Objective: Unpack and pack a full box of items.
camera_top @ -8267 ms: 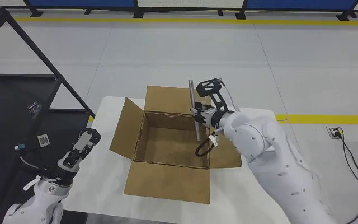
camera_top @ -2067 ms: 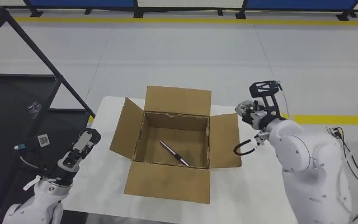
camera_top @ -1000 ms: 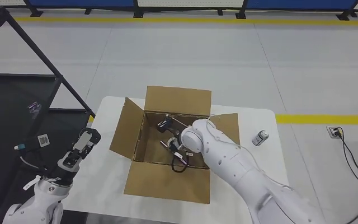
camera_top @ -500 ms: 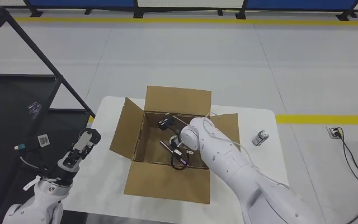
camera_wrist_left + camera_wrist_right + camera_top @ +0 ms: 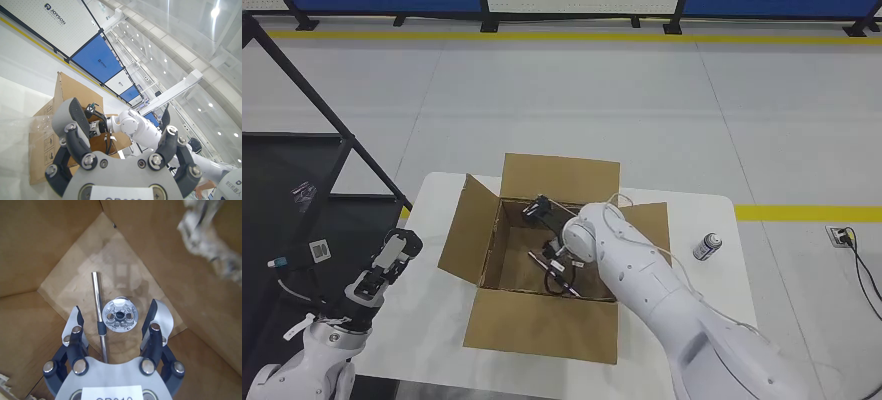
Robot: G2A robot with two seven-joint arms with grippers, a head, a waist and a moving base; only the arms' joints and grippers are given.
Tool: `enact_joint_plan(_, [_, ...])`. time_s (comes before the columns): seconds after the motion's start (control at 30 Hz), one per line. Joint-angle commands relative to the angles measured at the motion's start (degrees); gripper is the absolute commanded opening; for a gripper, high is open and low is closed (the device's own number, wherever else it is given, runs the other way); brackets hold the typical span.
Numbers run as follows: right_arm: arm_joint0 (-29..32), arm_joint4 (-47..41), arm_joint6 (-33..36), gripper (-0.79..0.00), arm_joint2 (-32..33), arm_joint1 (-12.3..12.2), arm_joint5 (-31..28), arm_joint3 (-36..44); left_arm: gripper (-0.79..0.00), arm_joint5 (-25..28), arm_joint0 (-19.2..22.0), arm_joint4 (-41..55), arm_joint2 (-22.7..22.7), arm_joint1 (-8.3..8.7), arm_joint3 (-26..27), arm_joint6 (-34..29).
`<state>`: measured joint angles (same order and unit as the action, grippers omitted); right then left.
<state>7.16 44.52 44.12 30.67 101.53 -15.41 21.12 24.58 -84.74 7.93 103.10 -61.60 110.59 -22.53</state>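
Judging by how things lie, packing is partly done: in the open brown cardboard box [image 5: 542, 325] a slim silver metal rod [image 5: 96, 291] lies on the floor, with a round spoked silver metal part [image 5: 120, 316] just beside it. The right gripper [image 5: 115, 307] hangs over the part, spread wide and empty. A small silver can [image 5: 708, 245] on the white table [image 5: 442, 310] looks left to pack. The box walls crowd this gripper closely, while the left gripper [image 5: 121, 111], also spread wide, sits well apart.

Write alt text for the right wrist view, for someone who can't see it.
The right gripper, open, hangs inside a cardboard box just above a round metal part on the box floor. A metal rod lies beside the part, also between the gripper's fingers.
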Motion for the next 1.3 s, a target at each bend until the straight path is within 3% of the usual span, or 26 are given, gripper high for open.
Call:
enact_joint_plan(0.0, [-0.4, -0.3, -0.1, 0.000, 0.6, -0.3, -1.9, 0.7, 0.000, 0.0, 0.0, 0.0, 0.0, 0.00, 0.0, 0.0])
enact_joint_plan(0.27, [0.6, 2.0, 0.4, 0.000, 2.7, -2.6, -2.9, 10.6, 0.000, 0.0, 0.0, 0.0, 0.0, 0.00, 0.0, 0.0])
enact_joint_plan(0.5, [5.5, 7.1, 2.5, 0.000, 8.9, -7.9, -0.5, 26.6, 0.000, 0.0, 0.0, 0.0, 0.0, 0.00, 0.0, 0.0])
enact_joint_plan(0.7, [16.8, 17.6, 9.8, 0.000, 20.8, -14.3, 8.2, 50.4, 0.000, 0.0, 0.0, 0.0, 0.0, 0.00, 0.0, 0.0])
enact_joint_plan(0.93, [32.9, 29.1, 19.3, 0.000, 38.1, -19.6, 11.9, 75.4, 0.000, 0.0, 0.0, 0.0, 0.0, 0.00, 0.0, 0.0])
enact_joint_plan(1.07, [38.2, 32.3, 21.8, 0.000, 46.0, -21.0, 13.9, 80.6, 0.000, 0.0, 0.0, 0.0, 0.0, 0.00, 0.0, 0.0])
enact_joint_plan(1.27, [41.0, 38.8, 26.3, 0.000, 53.5, -22.1, 19.3, 78.9, 0.000, 0.0, 0.0, 0.0, 0.0, 0.00, 0.0, 0.0])
